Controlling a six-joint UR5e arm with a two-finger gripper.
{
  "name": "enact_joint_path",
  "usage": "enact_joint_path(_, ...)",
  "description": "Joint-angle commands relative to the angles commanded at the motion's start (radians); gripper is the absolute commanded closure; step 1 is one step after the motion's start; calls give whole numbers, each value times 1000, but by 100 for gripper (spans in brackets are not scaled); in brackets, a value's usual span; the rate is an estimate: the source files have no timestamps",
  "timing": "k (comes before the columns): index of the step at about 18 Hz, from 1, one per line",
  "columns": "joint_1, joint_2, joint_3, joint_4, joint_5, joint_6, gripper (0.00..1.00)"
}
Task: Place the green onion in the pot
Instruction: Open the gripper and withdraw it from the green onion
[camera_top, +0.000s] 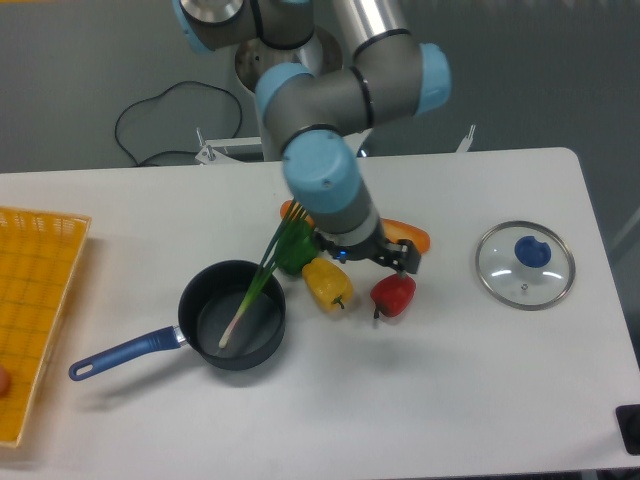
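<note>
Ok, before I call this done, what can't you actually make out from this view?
- Claw: small and dark, seen end-on below the wrist; open or shut cannot be told.
- Bread loaf: its middle is hidden behind the arm; only the ends show.
- Green pepper: partly covered by the green onion leaves and the arm.
- Yellow basket: cut off by the left edge, as is a reddish thing there.
- Pot: onion's bulb end is inside; what it touches is unclear.

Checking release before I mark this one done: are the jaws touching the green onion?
Apart. The camera view shows the gripper over by the red pepper, while the green onion leans in the pot.
</note>
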Motion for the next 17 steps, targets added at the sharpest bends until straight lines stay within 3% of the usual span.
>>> enact_joint_path(4,91,-12,31,2,-97,221,0)
enact_joint_path(10,180,-12,31,0,-105,413,0)
enact_joint_path(17,221,-21,26,-1,-108,490,0)
